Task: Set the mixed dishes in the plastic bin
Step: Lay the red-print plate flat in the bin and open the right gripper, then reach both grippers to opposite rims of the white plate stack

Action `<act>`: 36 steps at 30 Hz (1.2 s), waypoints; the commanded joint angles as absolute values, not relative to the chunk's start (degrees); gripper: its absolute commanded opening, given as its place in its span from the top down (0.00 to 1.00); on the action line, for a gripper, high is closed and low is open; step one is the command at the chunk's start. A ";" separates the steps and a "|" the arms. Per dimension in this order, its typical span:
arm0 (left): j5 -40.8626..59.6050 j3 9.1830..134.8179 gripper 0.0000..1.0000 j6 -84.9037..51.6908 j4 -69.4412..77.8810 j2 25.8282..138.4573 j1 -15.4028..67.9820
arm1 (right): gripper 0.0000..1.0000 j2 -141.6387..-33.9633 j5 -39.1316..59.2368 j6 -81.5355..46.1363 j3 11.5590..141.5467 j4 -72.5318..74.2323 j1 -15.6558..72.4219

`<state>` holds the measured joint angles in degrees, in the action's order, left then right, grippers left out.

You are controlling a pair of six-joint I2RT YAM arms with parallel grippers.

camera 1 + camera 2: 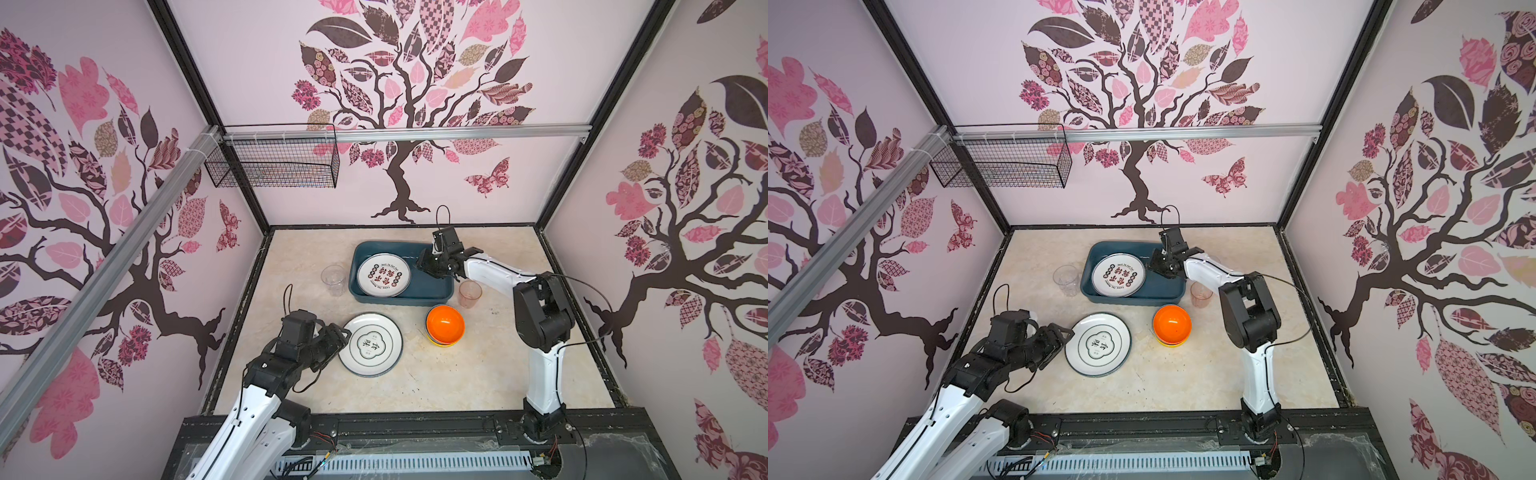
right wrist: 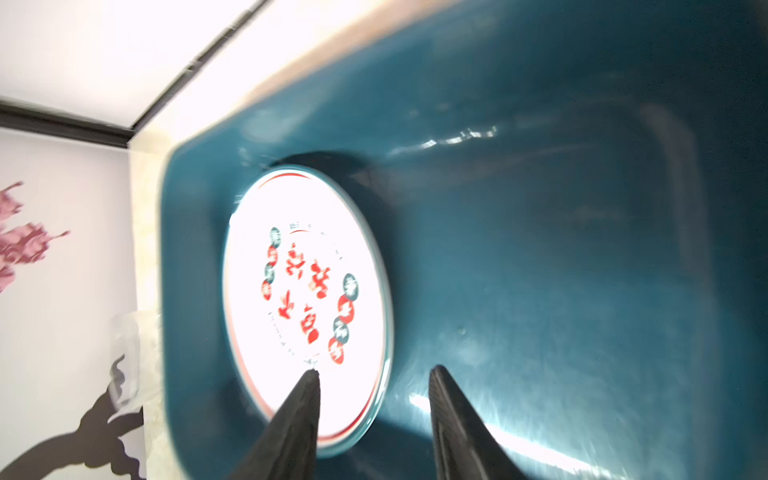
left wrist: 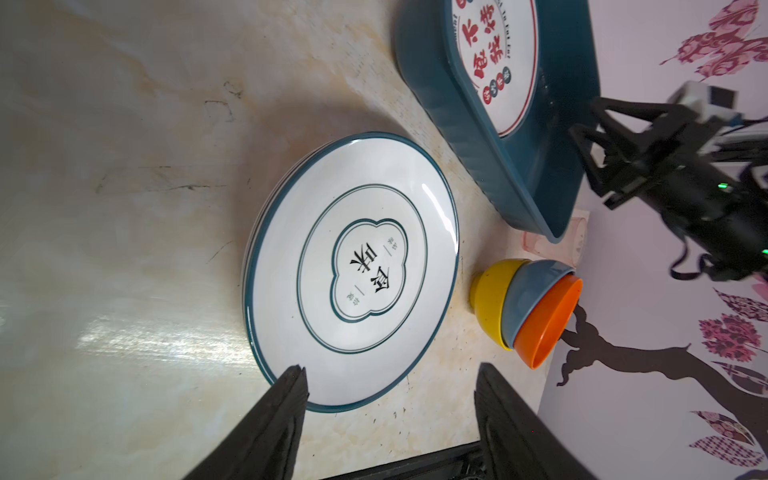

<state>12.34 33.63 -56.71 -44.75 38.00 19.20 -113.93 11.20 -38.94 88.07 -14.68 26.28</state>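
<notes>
The teal plastic bin [image 1: 432, 291] [image 1: 1167, 291] stands at the back of the table, with a red-lettered white plate [image 1: 383, 275] [image 2: 307, 291] lying in its left half. My right gripper [image 1: 422, 266] [image 2: 374, 370] hovers open just above that plate's right edge, gripping nothing. A teal-rimmed plate [image 1: 370, 344] [image 3: 353, 270] lies on the table. My left gripper [image 1: 343, 336] [image 3: 392, 370] stands open at its left edge, empty. Nested bowls [image 1: 444, 324] [image 3: 532, 299], orange on top, sit right of it. A clear cup [image 1: 333, 279] stands left of the bin, a pinkish cup [image 1: 470, 294] right of it.
A black wire mesh basket [image 1: 274, 160] hangs from the rail on the back wall, high above the table. Patterned walls close the table in on three sides. A black frame rail [image 1: 415, 428] runs along the front edge.
</notes>
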 commanded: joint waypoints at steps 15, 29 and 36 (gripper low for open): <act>8.28 30.79 0.32 -53.19 -48.09 42.30 18.90 | 0.47 -95.93 6.73 -27.07 78.23 -27.75 43.92; 12.55 25.64 0.36 -53.74 -37.94 50.24 18.90 | 0.47 -102.93 4.06 -28.39 77.26 -28.64 50.20; 12.63 24.24 0.40 -53.80 -35.14 52.50 19.01 | 0.47 -105.83 2.51 -28.48 78.03 -28.48 50.28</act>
